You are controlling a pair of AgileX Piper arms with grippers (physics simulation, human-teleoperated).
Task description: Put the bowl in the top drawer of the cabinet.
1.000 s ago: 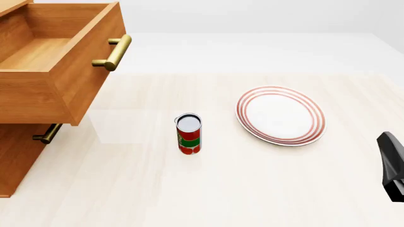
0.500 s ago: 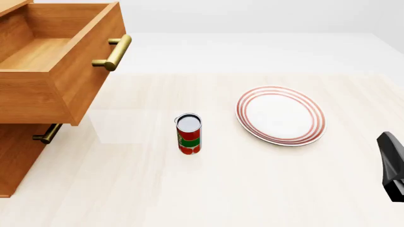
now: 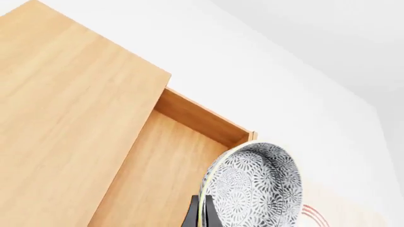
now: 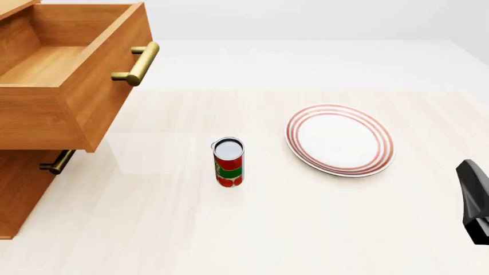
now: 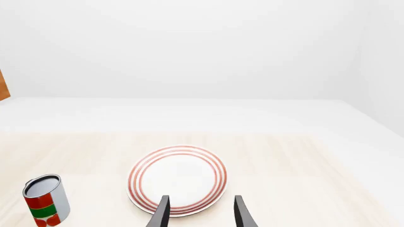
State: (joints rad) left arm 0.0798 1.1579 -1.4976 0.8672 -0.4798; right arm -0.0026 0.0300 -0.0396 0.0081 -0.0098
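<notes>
Above the open top drawer (image 3: 170, 175) the left claw (image 3: 200, 215) pinched the bowl (image 3: 256, 187) by its rim; best lower it gently inside, then let go

A flat white plate (image 4: 340, 140) with red rings is seen lying on the pale wooden desk (image 4: 267, 229). An upright can (image 4: 228, 162), labelled in red and green with a silvery top, is set near the plate, apart from it, on the side towards the drawers.
</notes>
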